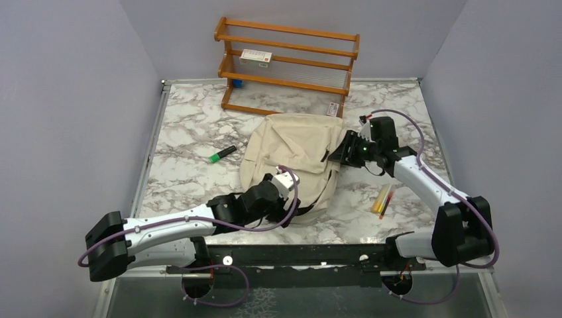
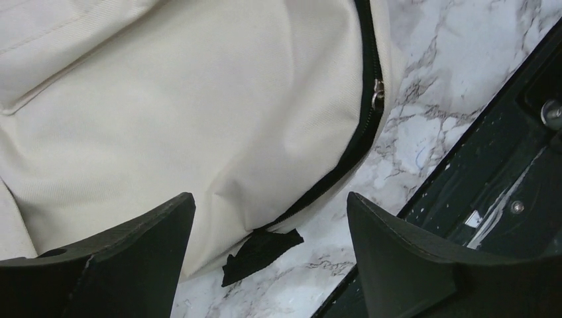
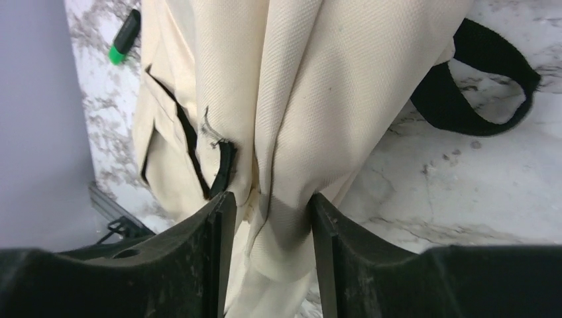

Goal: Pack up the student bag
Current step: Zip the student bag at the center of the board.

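Observation:
The beige student bag [image 1: 291, 152] lies in the middle of the marble table. My right gripper [image 1: 346, 151] is half open around a bunched fold of the bag's fabric [image 3: 291, 199] at its right edge; a black strap loop [image 3: 477, 86] lies beyond. My left gripper [image 1: 283, 177] is open over the bag's near edge. Between its jaws I see the closed black zipper [image 2: 361, 132], its metal pull [image 2: 378, 93] and a black tab [image 2: 262, 252]; the fingers [image 2: 132, 252] touch nothing.
A green highlighter [image 1: 222, 154] lies left of the bag. Yellow and red pens [image 1: 383, 199] lie at its right. A wooden rack [image 1: 288, 66] with a small box stands at the back. A black rail [image 1: 298, 255] runs along the near edge.

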`<state>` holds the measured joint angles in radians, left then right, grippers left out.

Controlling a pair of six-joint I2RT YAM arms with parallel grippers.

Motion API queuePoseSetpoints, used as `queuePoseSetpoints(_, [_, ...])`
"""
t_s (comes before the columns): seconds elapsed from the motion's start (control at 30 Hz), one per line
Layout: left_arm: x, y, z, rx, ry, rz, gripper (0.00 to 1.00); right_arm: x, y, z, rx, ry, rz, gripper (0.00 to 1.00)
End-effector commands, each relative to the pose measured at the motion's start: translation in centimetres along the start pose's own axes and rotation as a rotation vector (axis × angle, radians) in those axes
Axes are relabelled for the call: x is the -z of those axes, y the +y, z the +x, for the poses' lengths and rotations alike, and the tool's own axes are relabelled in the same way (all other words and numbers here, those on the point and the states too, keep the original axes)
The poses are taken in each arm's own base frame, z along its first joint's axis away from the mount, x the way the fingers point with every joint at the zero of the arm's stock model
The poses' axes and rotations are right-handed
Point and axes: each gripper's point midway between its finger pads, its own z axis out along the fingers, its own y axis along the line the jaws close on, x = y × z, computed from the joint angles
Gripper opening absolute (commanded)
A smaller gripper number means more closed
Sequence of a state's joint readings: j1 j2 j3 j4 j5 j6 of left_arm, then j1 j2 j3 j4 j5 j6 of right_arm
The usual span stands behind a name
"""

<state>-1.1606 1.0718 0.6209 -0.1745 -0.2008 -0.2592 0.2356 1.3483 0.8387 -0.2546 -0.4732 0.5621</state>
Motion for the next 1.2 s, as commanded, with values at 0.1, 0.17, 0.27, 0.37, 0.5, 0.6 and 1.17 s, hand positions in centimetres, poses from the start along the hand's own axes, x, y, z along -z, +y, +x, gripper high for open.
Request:
queuePoseSetpoints(0.1, [1.1,0.4,-2.2,0.184,-0.151,-0.027,0.85,4.3,-1.6,-1.1,-0.015,-0.143,0.191,0.59])
queuePoseSetpoints(0.17, [1.3,0.4,-2.9,0.249,-0.185,-0.033,0.86,5.0,-1.5,-0.2,-0.057,-0.154,0.187,0.61])
queuePoseSetpoints(0.27, [1.7,0.8,-4.4,0.393,-0.247,-0.061,0.87,5.9,-1.6,2.0,-0.133,-0.133,0.178,0.64])
queuePoseSetpoints(0.37, [1.8,1.0,-5.7,0.508,-0.288,-0.085,0.87,6.7,-0.7,4.0,-0.183,-0.107,0.107,0.65])
queuePoseSetpoints(0.5, [1.4,0.4,-7.1,0.555,-0.277,-0.084,0.87,7.1,1.1,6.6,-0.245,-0.020,-0.013,0.69])
queuePoseSetpoints(0.6, [0.7,-0.5,-7.3,0.543,-0.239,-0.060,0.86,7.4,1.9,7.6,-0.263,0.007,-0.069,0.69])
queuePoseSetpoints(1.17, [-1.6,-4.3,-6.0,0.569,-0.093,0.076,0.75,3.2,2.7,13.6,-0.286,0.178,-0.077,0.63])
